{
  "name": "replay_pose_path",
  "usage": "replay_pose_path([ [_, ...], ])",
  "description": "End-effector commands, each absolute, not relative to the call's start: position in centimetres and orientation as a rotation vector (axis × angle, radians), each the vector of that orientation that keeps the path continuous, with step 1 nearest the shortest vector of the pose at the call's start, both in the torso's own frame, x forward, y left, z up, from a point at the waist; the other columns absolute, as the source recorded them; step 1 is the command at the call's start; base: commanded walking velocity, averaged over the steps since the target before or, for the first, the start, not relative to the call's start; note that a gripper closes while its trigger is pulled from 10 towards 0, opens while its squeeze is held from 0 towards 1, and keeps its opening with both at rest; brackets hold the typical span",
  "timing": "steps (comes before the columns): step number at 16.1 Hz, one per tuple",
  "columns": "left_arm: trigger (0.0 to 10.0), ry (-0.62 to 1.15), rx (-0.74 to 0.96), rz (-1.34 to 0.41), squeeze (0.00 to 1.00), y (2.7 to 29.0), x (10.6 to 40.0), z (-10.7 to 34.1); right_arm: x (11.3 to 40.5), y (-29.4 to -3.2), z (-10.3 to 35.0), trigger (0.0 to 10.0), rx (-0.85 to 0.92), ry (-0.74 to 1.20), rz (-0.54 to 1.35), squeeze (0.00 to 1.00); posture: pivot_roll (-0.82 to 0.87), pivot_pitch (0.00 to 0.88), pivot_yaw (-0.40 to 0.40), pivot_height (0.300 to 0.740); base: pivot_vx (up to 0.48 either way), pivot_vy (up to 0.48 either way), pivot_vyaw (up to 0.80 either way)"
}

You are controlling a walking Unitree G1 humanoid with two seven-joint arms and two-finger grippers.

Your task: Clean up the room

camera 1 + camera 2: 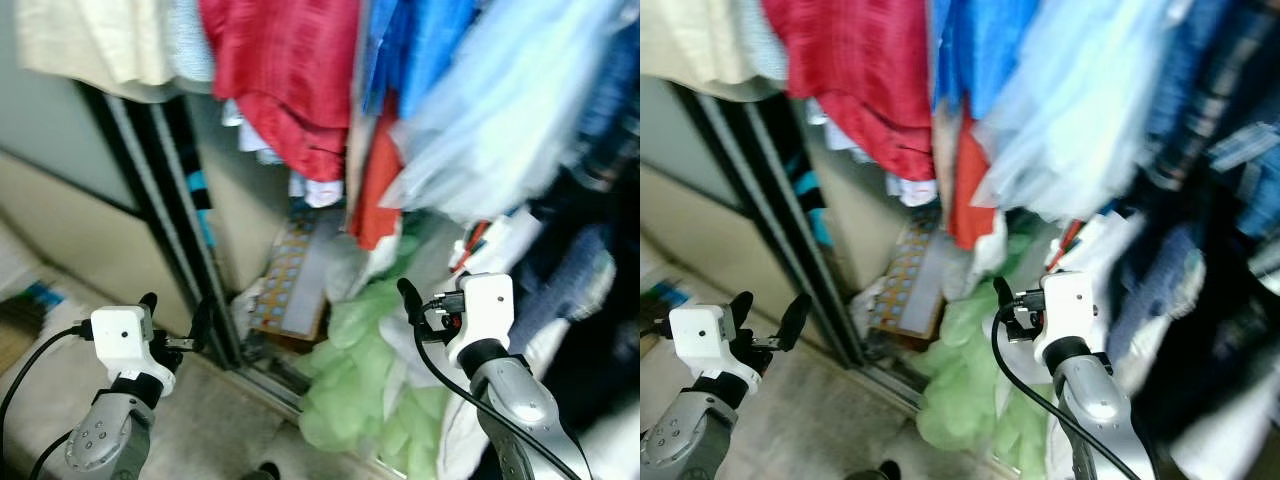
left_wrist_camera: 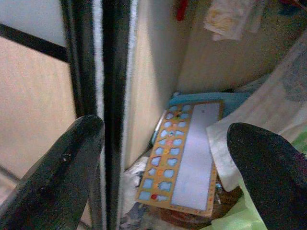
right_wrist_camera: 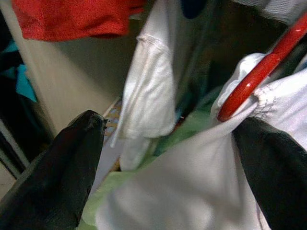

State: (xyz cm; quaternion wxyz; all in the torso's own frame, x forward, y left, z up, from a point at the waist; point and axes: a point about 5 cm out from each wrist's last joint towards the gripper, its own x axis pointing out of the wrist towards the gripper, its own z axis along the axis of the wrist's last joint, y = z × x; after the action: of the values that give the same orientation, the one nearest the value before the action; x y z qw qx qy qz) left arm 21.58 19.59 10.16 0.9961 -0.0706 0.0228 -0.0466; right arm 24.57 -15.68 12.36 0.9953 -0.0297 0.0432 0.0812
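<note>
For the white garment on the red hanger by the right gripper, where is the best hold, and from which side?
Probably grip the bunched white fabric just under the red hanger, coming straight on from the front of the closet, where the right gripper already faces it with jaws open. The hanger's curved bar is thin and slick; the gathered cloth gives more to pinch.

Even, diffuse daylight-like illumination is seen across both eye views; no single light source is identified. Strong motion blur is observed at the right, where the pale blue garments [image 1: 500, 120] and dark clothing [image 1: 1230, 250] are smeared. The red garment [image 1: 285, 70] is rendered slightly sharper. The far wardrobe interior is left in shadow. Both wrist views are dimmer, with a bluish cast. The black fingers [image 2: 53, 177] are out of focus, while the patterned board [image 2: 184, 153] is moderately sharp. No glare is recorded.
</note>
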Motion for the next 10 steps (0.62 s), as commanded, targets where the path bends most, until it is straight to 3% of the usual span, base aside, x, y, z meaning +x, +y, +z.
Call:
replay_pose_path([
  [1,10.0,0.052,-0.136,-0.105,0.00,19.4,21.4,10.4,24.1,-15.5,12.7,10.0,-0.046,0.082,0.174,0.00,-0.04,0.111,-0.023,0.740,0.000,0.000,0.80],
  [5,10.0,0.066,-0.119,-0.094,0.00,19.5,20.9,10.5,21.1,-15.8,11.6,10.0,-0.051,0.157,0.257,0.00,-0.04,0.121,-0.022,0.740,0.000,0.000,0.00],
  [9,10.0,0.071,-0.109,-0.082,0.00,19.6,20.9,10.5,20.0,-16.3,11.5,10.0,-0.096,0.165,0.310,0.00,-0.04,0.117,-0.021,0.740,0.000,0.000,0.00],
  [10,10.0,0.066,-0.098,-0.069,0.00,19.7,20.9,10.6,20.3,-15.8,12.1,10.0,-0.119,0.133,0.335,0.00,-0.04,0.117,-0.021,0.740,0.000,0.000,0.80],
])
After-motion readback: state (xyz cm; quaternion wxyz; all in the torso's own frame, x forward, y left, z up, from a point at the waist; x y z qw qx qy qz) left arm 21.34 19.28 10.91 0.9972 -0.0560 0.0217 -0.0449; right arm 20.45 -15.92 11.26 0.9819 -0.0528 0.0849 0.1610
